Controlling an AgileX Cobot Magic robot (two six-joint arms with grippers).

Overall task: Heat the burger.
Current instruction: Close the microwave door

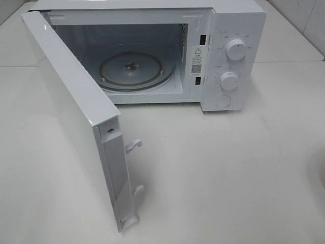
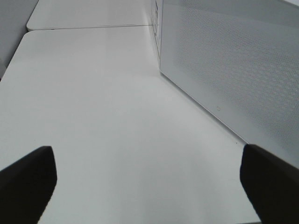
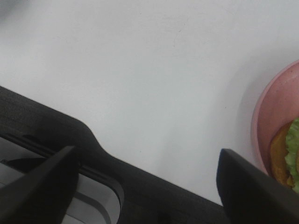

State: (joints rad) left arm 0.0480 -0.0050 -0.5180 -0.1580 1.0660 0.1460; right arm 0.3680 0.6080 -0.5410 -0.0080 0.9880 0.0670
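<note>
In the right wrist view the burger (image 3: pixel 286 156) shows only as a sliver of brown bun and green lettuce at the picture's edge. It rests on a pink plate (image 3: pixel 270 112). My right gripper (image 3: pixel 147 186) is open, nothing lies between its fingers, and the plate is beside one fingertip (image 3: pixel 252 186). My left gripper (image 2: pixel 149 186) is open wide over bare table, next to the outer face of the microwave door (image 2: pixel 233 70). Neither gripper shows in the exterior high view.
The white microwave (image 1: pixel 238 25) stands at the back with its door (image 1: pixel 66 101) swung out to the left and a glass turntable (image 1: pixel 134 71) inside. Two knobs (image 1: pixel 236 49) sit on its right panel. A black bar (image 3: pixel 70 135) crosses the right wrist view.
</note>
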